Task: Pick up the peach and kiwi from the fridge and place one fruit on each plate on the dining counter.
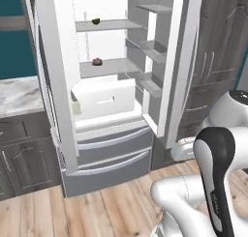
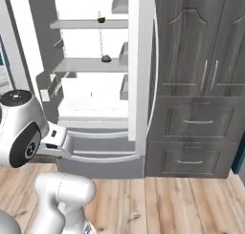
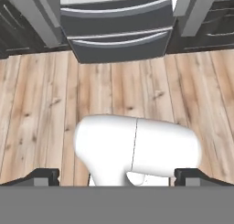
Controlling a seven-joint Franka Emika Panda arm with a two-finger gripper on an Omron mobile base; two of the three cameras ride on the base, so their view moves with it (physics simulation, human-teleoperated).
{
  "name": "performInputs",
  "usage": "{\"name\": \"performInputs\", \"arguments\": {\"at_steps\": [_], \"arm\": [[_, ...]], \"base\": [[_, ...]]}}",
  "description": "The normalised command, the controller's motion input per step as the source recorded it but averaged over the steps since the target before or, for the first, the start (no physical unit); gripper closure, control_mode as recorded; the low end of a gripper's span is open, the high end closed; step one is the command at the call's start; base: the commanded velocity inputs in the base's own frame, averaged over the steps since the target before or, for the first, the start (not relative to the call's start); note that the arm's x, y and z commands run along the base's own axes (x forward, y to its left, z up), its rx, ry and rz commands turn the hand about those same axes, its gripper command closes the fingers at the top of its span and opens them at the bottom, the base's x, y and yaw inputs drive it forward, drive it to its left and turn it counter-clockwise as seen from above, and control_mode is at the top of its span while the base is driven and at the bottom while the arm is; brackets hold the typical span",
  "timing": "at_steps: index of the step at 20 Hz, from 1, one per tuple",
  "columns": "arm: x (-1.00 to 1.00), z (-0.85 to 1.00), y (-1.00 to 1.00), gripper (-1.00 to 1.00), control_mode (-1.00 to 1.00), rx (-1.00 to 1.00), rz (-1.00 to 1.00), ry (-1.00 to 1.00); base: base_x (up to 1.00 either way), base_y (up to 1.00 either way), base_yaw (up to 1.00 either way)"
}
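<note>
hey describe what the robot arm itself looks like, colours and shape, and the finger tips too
The arm is built of glossy white rounded links with dark joints: one link carries a broad black band along it, and a joint cap is black with a grey ring. No loose cables show. In the hand view the gripper has two small dark, blocky fingertips.

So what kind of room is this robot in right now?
A home-style kitchen, rendered. An open double-door fridge with grey shelves and a white drawer stands ahead, dark grey cabinets sit beside it, and a marbled counter shows at the left over a wood floor.
</note>
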Motion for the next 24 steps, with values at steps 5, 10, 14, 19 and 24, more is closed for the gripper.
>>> {"name": "performInputs", "arguments": {"at_steps": [5, 10, 14, 19, 24], "arm": [[0.00, 0.00, 0.00, -1.00, 1.00, 0.00, 0.00, 0.00], [0.00, 0.00, 0.00, -1.00, 1.00, 0.00, 0.00, 0.00], [0.00, 0.00, 0.00, -1.00, 1.00, 0.00, 0.00, 0.00], [0.00, 0.00, 0.00, -1.00, 1.00, 0.00, 0.00, 0.00], [0.00, 0.00, 0.00, -1.00, 1.00, 0.00, 0.00, 0.00]], "base": [[0.72, 0.19, 0.28], [0.71, -0.21, 0.21], [0.60, -0.23, 0.07], [0.76, 0.00, 0.01], [0.71, 0.04, 0.00]]}}
